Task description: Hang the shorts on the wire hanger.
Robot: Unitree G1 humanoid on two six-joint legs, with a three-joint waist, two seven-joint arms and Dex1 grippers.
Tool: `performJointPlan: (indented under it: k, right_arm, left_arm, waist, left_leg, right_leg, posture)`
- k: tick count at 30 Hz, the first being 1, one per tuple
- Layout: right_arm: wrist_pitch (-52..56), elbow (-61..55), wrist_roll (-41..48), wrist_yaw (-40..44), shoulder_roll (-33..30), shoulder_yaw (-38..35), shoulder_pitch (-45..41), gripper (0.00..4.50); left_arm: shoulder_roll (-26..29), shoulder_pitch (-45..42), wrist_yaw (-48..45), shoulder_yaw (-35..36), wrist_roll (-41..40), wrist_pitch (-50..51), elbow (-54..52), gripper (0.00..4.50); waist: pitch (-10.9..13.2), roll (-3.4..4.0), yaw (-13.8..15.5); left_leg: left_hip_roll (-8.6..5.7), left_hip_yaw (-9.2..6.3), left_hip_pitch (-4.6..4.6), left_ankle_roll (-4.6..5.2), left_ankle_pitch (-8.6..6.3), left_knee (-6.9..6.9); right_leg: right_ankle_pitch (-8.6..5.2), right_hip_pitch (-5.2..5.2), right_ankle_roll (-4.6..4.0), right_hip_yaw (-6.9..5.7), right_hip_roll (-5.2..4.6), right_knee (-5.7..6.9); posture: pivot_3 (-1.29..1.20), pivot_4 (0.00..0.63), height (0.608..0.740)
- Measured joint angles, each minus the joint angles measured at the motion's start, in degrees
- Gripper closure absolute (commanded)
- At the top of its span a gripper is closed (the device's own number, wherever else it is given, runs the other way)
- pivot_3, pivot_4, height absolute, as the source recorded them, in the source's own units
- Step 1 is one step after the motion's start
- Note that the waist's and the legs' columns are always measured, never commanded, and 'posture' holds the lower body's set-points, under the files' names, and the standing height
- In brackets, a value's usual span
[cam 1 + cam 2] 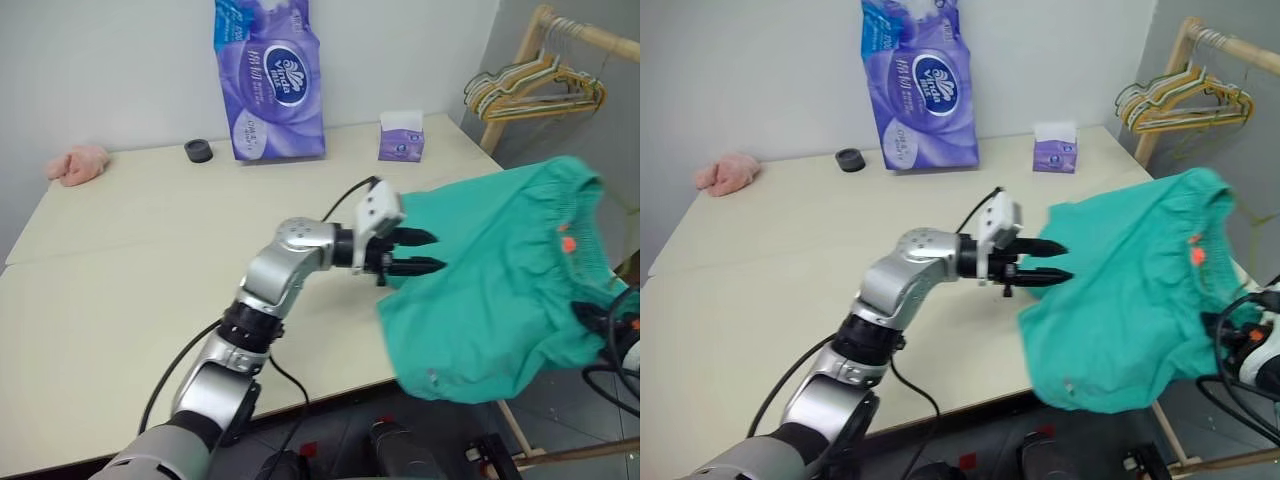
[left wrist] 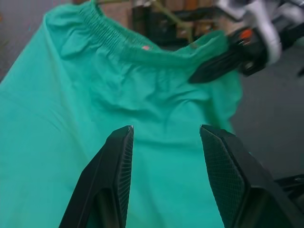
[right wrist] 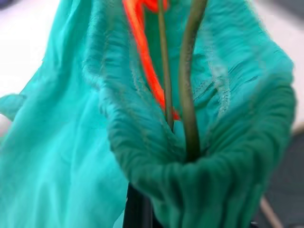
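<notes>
Left wrist view looks along two black fingers held apart, with nothing between them; the teal-green shorts hang just beyond the tips, gathered waistband at the far side. From the head cameras the left gripper points sideways at the near edge of the shorts, fingertips right at the cloth; whether they touch it cannot be told. The jaws stand partly open and grip nothing.

Beyond that gripper, on the far side of the shorts, the right gripper shows in the left wrist view as a closed black tip pinching the waistband. In its own wrist view the bunched waistband wraps over the fingers, and two thin olive-grey wires of the wire hanger rise out of the fold beside the orange drawstring. The right gripper is clamped shut on the shorts; whether it also pins the hanger wire cannot be told.

The shorts hang in the air off the table's edge, spread between the two grippers. Well behind the left gripper, on the table, stand a purple tissue pack, a small tissue box, a black ring and a pink fluffy cloth. Above the shorts a bunch of pale hangers hangs on a wooden rail
</notes>
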Motion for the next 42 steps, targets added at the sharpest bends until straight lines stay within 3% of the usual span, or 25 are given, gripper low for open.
performJointPlan:
  k: [5,9,14,16,21,27,36,42]
  right_arm:
    - [0.01,4.31,10.93,-18.28,-1.68,-4.87,-2.41,4.5]
    - [-0.01,11.79,15.76,-33.09,-8.71,-5.78,-10.24,4.5]
    - [0.0,20.83,19.88,-42.09,-16.63,-4.33,-14.24,4.5]
    - [-0.01,26.42,19.52,-43.11,-21.63,-2.85,-16.1,4.5]
    - [-0.01,35.79,18.33,-42.98,-27.17,-0.11,-18.59,4.5]
    - [-0.01,52.57,13.01,-35.88,-37.02,5.8,-21.96,4.5]
    - [-0.01,59.1,7.17,-27.62,-38.32,9.15,-22.73,4.5]
    - [-0.01,59.45,3.45,-24.15,-37.98,9.14,-22.23,4.5]
  left_arm:
    - [-1.96,-0.25,0.68,-1.04,0.05,-1.23,0.71,2.16]
    - [-4.48,-1.76,0.78,-2.07,0.09,-2.8,1.98,2.16]
    - [-5.91,-3.04,0.91,-2.43,0.1,-3.98,2.32,2.16]
    - [-6.12,-3.06,0.97,-2.46,0.1,-4.0,2.32,2.16]
    - [-6.22,-3.13,1.0,-2.49,0.19,-4.25,2.33,2.16]
    - [-6.97,-4.62,1.03,-2.49,0.36,-5.84,3.35,2.16]
    - [-10.01,-8.0,1.02,-2.35,0.17,-7.72,6.0,2.16]
    - [-11.96,-13.12,2.24,-1.39,0.99,-11.4,14.32,2.16]
  waist:
    - [0.53,0.41,-2.94]
    - [1.17,0.72,-4.5]
    - [1.26,0.71,-5.25]
    - [1.4,0.88,-5.42]
    - [1.49,0.83,-5.56]
    - [1.9,0.72,-5.99]
    - [1.95,0.74,-6.53]
    - [1.96,0.73,-6.51]
  left_leg:
    - [0.01,0.07,-0.02,0.16,-0.09,-0.06]
    - [-0.2,0.29,-0.09,0.3,-0.17,-0.05]
    - [-0.14,0.36,-0.07,0.45,-0.26,-0.09]
    - [-0.16,0.59,0.02,0.48,-0.27,-0.16]
    - [-0.05,1.15,0.14,0.54,-0.31,-0.35]
    - [-0.14,1.76,0.58,0.65,-0.36,-0.7]
    - [-0.16,1.82,0.65,0.89,-0.51,-0.76]
    - [-0.18,1.85,0.67,0.89,-0.51,-0.75]
  right_leg:
    - [-0.07,0.0,0.06,0.06,0.07,-0.14]
    - [-0.12,0.0,0.16,0.21,-0.05,-0.32]
    - [-0.14,0.02,0.2,0.35,0.02,-0.44]
    - [-0.14,0.02,0.2,0.58,0.02,-0.49]
    - [-0.09,0.04,0.31,1.15,0.17,-0.88]
    - [0.08,0.32,0.67,1.65,0.1,-1.47]
    - [0.2,0.59,0.96,1.78,0.06,-1.93]
    - [0.24,0.61,1.03,1.81,0.06,-1.95]
  posture:
    - [-0.49,0.153,0.74]
    - [-0.48,0.154,0.74]
    - [-0.47,0.157,0.74]
    - [-0.47,0.158,0.74]
    - [-0.46,0.163,0.74]
    - [-0.45,0.161,0.74]
    - [-0.41,0.154,0.74]
    - [-0.4,0.149,0.74]
